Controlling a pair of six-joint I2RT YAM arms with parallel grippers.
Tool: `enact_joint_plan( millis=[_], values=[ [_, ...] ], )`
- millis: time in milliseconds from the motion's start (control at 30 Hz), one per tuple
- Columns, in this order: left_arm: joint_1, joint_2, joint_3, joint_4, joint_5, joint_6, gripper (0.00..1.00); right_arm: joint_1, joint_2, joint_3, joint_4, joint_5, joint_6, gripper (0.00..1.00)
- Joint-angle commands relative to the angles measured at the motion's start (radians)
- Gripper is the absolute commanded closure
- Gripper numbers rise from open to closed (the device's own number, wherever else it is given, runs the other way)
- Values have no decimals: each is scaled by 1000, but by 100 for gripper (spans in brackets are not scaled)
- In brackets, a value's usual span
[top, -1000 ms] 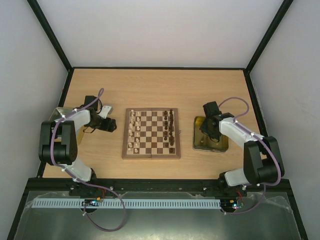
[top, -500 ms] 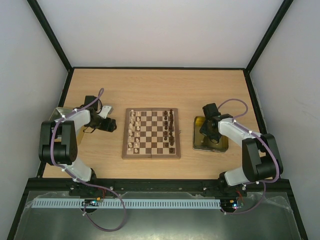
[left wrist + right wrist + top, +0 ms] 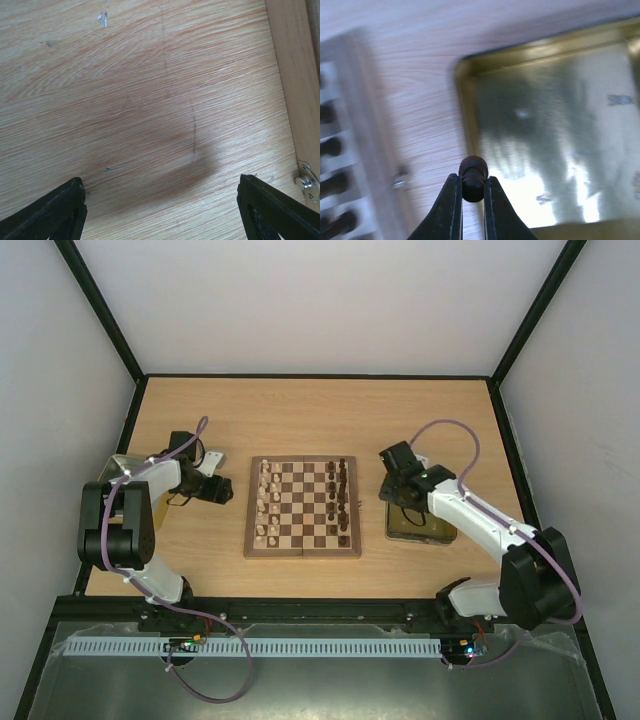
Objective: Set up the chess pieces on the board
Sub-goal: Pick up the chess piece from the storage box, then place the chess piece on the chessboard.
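The board [image 3: 302, 552] lies in the middle of the table. Cream chess pieces [image 3: 265, 502] stand along its left columns and dark brown ones [image 3: 342, 502] along its right columns. My right gripper [image 3: 392, 486] hovers between the board's right edge and the gold tray [image 3: 428, 532]. In the right wrist view it [image 3: 473, 186] is shut on a dark brown chess piece [image 3: 473, 176], above the tray's left rim [image 3: 464, 100]. The board's edge [image 3: 365, 150] and several dark pieces [image 3: 331, 147] are blurred at the left. My left gripper [image 3: 222, 492] is open and empty, left of the board, over bare table [image 3: 162, 200].
A dull tin [image 3: 112, 468] sits at the far left behind the left arm. The board's wooden border [image 3: 292, 90] and a small metal clasp [image 3: 307, 182] show at the right of the left wrist view. Black frame rails edge the table.
My right gripper has moved left from over the tray towards the board's right edge, with the dark piece in it. The left arm has not moved.
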Motion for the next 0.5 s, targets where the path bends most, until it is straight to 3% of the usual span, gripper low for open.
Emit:
enact_joint_plan(
  millis=[0,300,467],
  values=[
    [-4,1,-3,-7,-20,-3,17,156,-24,106,-96,98,41,98],
    [-3,5,-1,-5,-37,-6,17,490,85,216,-122,98,61,98],
    [-3,0,0,-9,-39,-8,17,574,177,225,-93,38,53,98]
  ],
)
